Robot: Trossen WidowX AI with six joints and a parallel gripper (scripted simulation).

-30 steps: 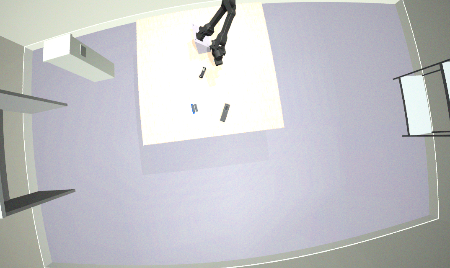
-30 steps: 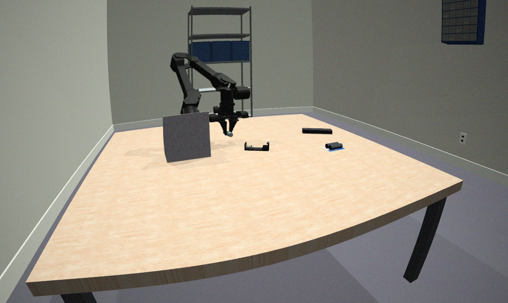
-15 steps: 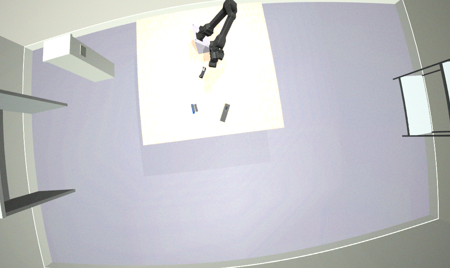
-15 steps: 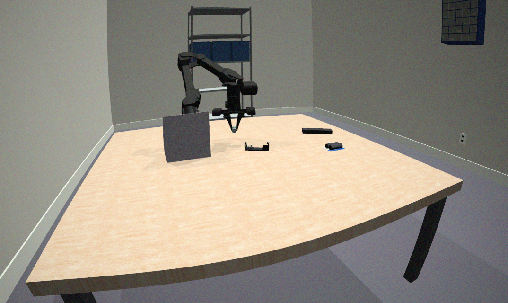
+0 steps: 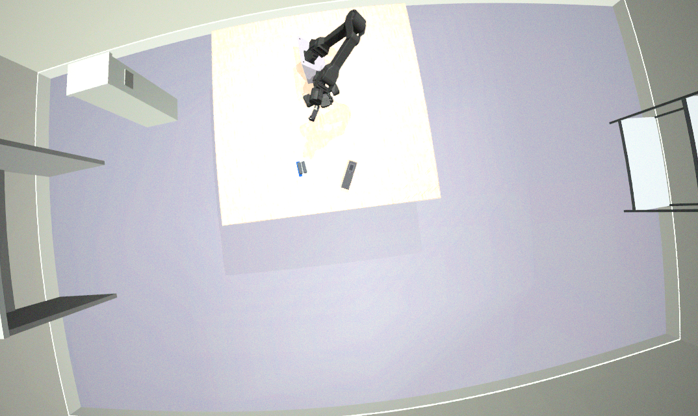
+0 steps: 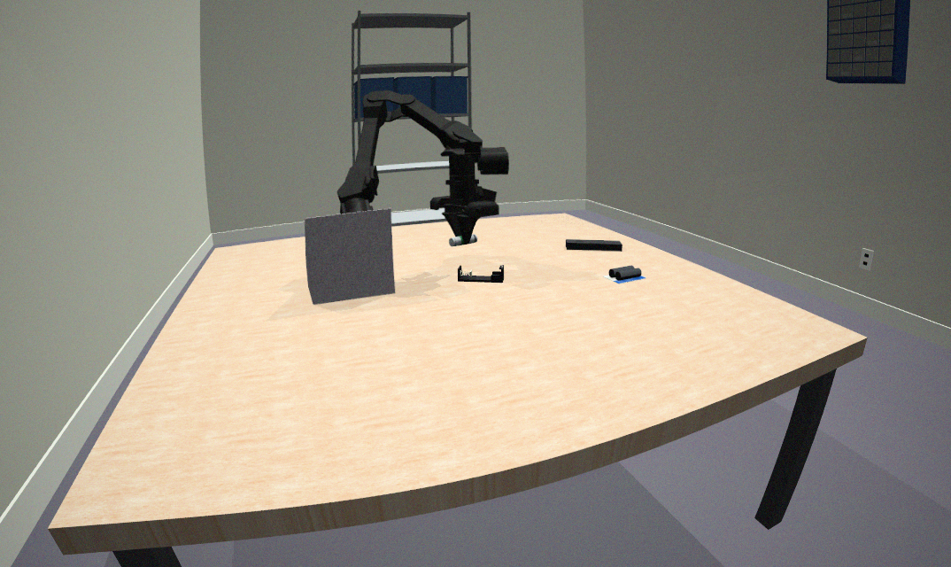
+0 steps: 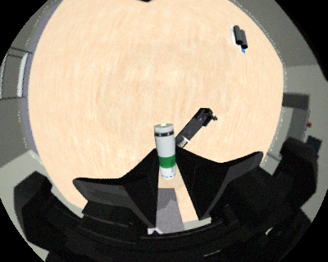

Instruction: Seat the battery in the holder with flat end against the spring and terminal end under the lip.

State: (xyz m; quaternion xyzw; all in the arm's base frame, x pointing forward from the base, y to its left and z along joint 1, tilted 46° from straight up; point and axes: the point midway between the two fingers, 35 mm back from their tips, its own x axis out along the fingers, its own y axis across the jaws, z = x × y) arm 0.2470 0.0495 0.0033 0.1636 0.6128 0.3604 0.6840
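The battery is white with a green band. My gripper is shut on it and holds it in the air, roughly level, above the table. In the wrist view its terminal end points up the picture, away from the fingers. The black holder lies on the table, lower than the battery. Its spring end is beside the right fingertip in the wrist view; its lip end points to the upper right. Its long axis is turned clockwise from the battery's. The arm hides the fingertips in the top view.
A grey block stands on the table, left of the holder in the exterior view. Two dark cylinders lie on a blue and white pad. A long dark bar lies farther off.
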